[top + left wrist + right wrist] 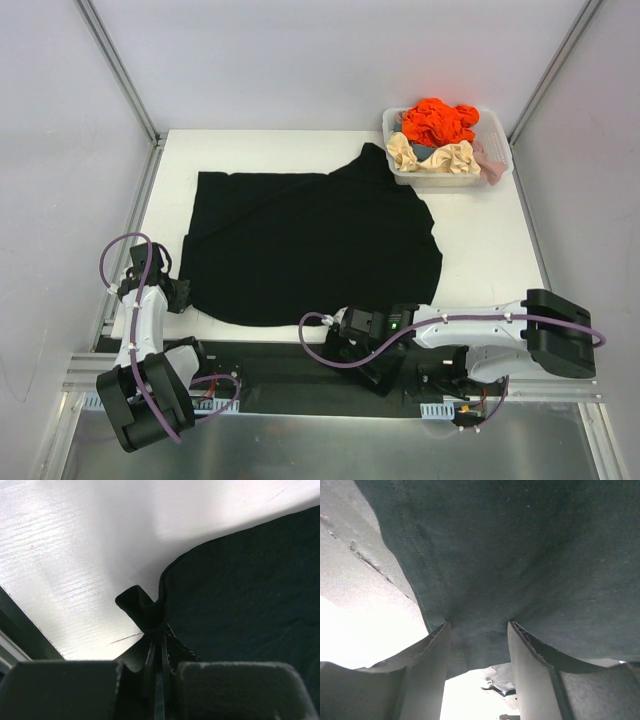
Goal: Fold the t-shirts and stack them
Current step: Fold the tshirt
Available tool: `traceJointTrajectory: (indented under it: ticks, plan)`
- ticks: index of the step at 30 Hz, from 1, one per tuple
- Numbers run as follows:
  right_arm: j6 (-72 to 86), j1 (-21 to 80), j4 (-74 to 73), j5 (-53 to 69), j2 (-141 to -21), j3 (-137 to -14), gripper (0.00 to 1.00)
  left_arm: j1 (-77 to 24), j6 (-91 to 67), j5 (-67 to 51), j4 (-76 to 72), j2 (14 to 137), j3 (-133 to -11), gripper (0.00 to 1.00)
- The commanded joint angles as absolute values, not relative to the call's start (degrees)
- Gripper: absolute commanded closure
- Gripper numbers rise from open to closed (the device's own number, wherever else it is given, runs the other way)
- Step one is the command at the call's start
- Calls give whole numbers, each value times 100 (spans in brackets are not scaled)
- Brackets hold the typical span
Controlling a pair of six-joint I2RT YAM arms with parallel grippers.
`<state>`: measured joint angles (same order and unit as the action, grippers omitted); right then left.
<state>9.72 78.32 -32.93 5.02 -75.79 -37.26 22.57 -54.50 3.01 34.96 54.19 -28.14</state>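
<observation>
A black t-shirt (310, 240) lies spread flat on the white table (480, 250). My left gripper (178, 293) is at the shirt's near-left corner. In the left wrist view it (159, 636) is shut on a pinched tuft of the black fabric (141, 609), with the rest of the shirt (240, 595) stretching away to the right. My right gripper (345, 325) is at the shirt's near edge. In the right wrist view it (479, 632) is open, with the shirt's hem (480, 580) lying between its two spread fingers (434, 652).
A clear plastic bin (500, 165) at the back right holds crumpled orange (438, 120), beige (450, 157) and pink (490, 155) garments. Metal frame posts stand at the back corners. A black strip runs along the table's near edge by the arm bases.
</observation>
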Motion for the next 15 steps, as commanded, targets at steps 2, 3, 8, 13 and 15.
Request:
traceJointTrajectory:
  ticks: [2, 3, 8, 13, 15]
  plan:
    - [1415, 8051, -3199, 239, -7971, -3454, 49, 2268, -5467, 246, 3595, 5352, -2733, 100]
    - [1467, 8059, -3234, 133, -8093, -3489, 49, 2276, -5467, 237, 3586, 5370, -2725, 100]
    - [1565, 8156, -3349, -237, -8525, -3629, 57, 2276, -5405, 272, 3595, 5441, -2751, 100]
    - [1573, 8191, -3462, -334, -8359, -3709, 83, 2268, -5388, 211, 3595, 5379, -2707, 100]
    - [1556, 8191, -3550, -308, -7974, -3752, 96, 2276, -5396, 211, 3699, 5300, -2716, 100]
